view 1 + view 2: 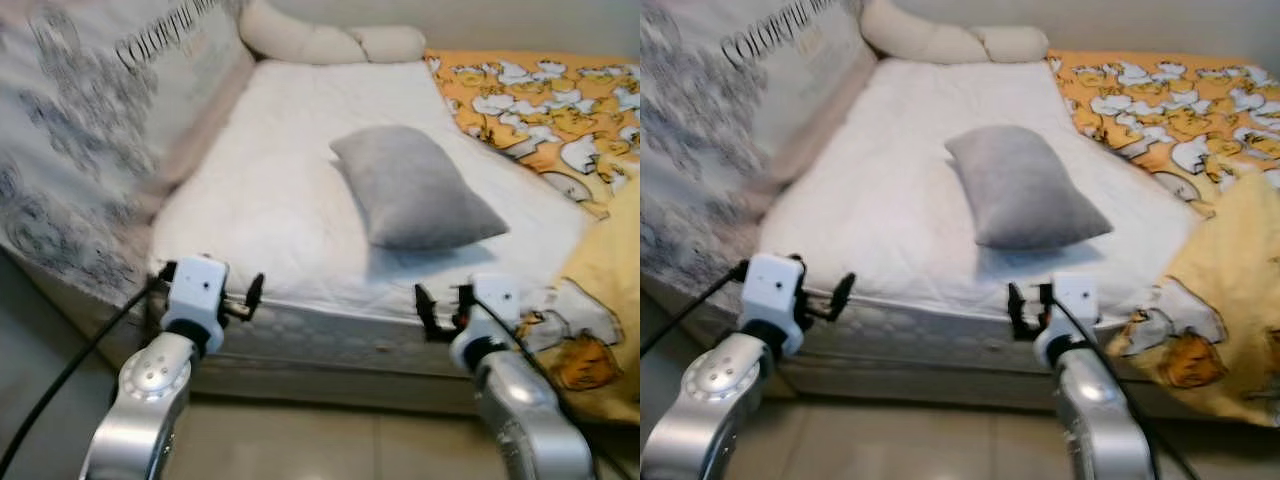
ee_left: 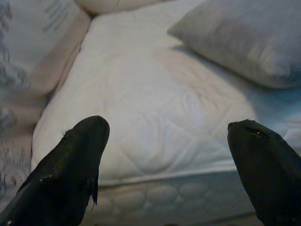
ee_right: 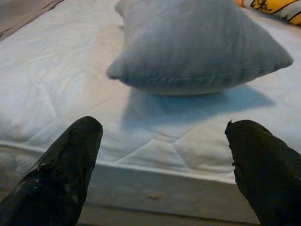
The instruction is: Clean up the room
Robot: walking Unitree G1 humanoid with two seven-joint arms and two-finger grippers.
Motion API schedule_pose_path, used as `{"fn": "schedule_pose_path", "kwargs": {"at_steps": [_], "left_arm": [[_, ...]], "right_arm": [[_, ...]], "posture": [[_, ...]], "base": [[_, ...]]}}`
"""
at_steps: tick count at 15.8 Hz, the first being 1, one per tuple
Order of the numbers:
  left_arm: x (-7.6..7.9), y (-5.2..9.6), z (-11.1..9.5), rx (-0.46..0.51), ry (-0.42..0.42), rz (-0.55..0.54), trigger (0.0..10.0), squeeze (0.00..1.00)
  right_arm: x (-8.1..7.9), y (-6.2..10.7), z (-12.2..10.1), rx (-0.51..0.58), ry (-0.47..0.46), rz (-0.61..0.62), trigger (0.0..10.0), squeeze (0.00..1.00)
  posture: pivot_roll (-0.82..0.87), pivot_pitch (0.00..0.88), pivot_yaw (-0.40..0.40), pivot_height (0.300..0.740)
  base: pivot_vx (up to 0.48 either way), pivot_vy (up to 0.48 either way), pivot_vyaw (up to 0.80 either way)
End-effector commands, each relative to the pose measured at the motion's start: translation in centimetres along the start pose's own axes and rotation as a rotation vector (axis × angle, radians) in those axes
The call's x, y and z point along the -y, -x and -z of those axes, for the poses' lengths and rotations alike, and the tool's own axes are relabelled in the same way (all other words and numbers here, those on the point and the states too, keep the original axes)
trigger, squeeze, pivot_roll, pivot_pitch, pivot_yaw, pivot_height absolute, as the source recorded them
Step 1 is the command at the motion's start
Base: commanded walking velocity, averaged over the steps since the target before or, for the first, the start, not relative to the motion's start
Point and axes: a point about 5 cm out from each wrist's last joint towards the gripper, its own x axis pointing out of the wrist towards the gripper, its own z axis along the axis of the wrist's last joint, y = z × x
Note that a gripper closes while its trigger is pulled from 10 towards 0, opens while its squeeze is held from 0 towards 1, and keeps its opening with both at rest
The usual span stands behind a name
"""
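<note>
plump grey pillow on quilted white mattress.

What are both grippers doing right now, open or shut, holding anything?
Left gripper: jaws open, empty, at the mattress edge.
Right gripper: jaws open, empty, facing the grey pillow.

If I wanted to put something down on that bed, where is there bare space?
The widest bare stretch of mattress lies between the grey pillow and the printed cushion on the robot's left. A narrower strip runs along the near edge, just beyond the left gripper and right gripper. The right side is crowded by the duck-print blanket.
</note>
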Motion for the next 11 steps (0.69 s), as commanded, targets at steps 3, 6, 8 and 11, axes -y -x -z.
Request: {"fn": "schedule_pose_path", "kwargs": {"at_steps": [3,6,8,11], "left_arm": [[-0.34,-0.14,-0.26,0.013,0.005,-0.02,10.0,0.0],[-0.03,-0.03,-0.6,0.036,0.02,0.018,10.0,0.0],[-0.02,0.1,-0.49,0.034,0.022,0.015,10.0,0.0],[-0.07,0.34,-0.28,0.029,0.035,0.018,10.0,0.0]], "right_arm": [[0.5,0.06,-0.28,0.007,-0.01,0.008,10.0,1.0],[0.2,0.24,-0.39,0.014,0.002,-0.03,10.0,0.0],[0.23,0.25,-0.28,0.012,0.005,-0.031,10.0,0.0],[0.67,-0.05,-0.53,0.019,-0.031,-0.011,10.0,0.0]], "posture": [[-0.08,0.0,0.014,0.74],[-0.07,0.0,0.011,0.74],[-0.07,0.0,0.009,0.74],[-0.07,0.0,0.015,0.74]], "base": [[0.0,0.0,0.0],[0.181,0.0,0.0],[0.307,0.0,0.0],[0.333,0.0,-0.77]]}}
